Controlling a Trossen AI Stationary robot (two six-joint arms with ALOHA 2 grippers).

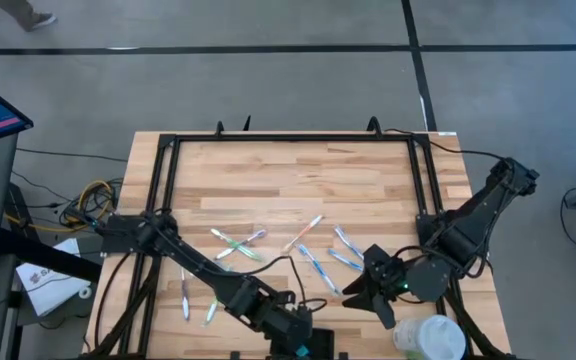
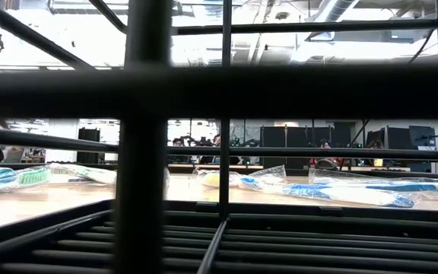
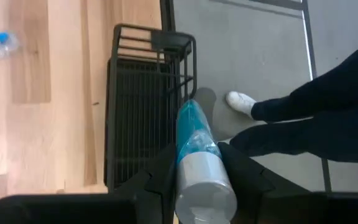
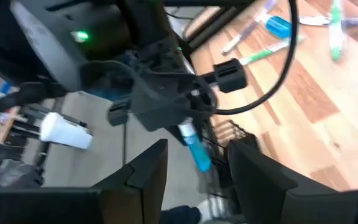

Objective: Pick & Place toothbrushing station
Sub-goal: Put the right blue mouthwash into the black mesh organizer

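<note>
The toothbrushing station (image 3: 145, 112) — a low black wire-rack holder — is seen at the table's near edge. Directly above it a blue toothpaste tube is clamped by the left gripper (image 3: 194, 171). The right gripper (image 4: 194, 165) hovers close by — fingers apart, apparently holding nothing.

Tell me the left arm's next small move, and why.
Probably lower it and open over the black wire holder. The left gripper is shut on a blue-and-white tube whose tip hangs at the holder's edge, not yet inside. The right gripper waits open nearby.
</note>
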